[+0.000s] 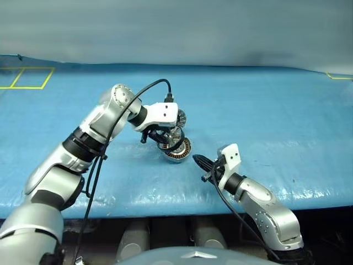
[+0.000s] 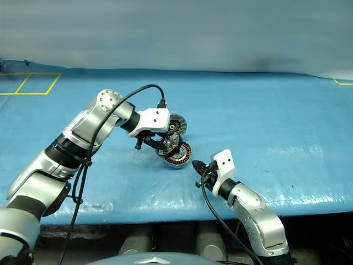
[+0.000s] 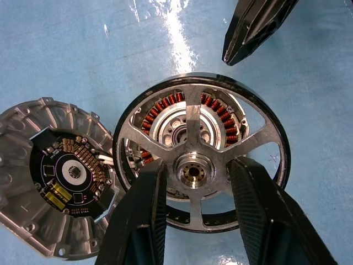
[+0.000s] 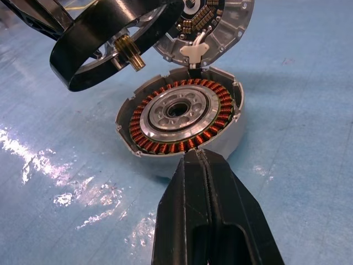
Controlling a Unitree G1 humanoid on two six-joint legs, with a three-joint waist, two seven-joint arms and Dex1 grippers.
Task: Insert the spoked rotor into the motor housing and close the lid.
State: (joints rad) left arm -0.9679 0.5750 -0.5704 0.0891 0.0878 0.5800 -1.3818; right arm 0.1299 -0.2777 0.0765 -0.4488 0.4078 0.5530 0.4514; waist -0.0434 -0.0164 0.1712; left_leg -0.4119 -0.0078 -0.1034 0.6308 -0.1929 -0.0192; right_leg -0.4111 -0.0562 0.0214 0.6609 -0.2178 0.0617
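Observation:
My left gripper (image 3: 196, 165) is shut on the hub of the spoked rotor (image 3: 193, 105), a black-rimmed wheel with silver spokes. It holds the rotor tilted just above the motor housing (image 4: 176, 118), whose copper windings show through the spokes. The housing sits on the blue table, and its lid (image 4: 226, 22) stands open on the far side, ribbed inner face and dark circuit board showing. My right gripper (image 4: 201, 157) is shut and empty, its tip just short of the housing's near wall, also seen as the right gripper (image 1: 198, 160) in the left eye view.
A blue sheet (image 1: 276, 121) covers the table, wrinkled toward the near edge (image 1: 165, 207). Yellow tape squares (image 1: 27, 77) mark the far left corner. A black cable (image 1: 149, 88) loops over my left wrist.

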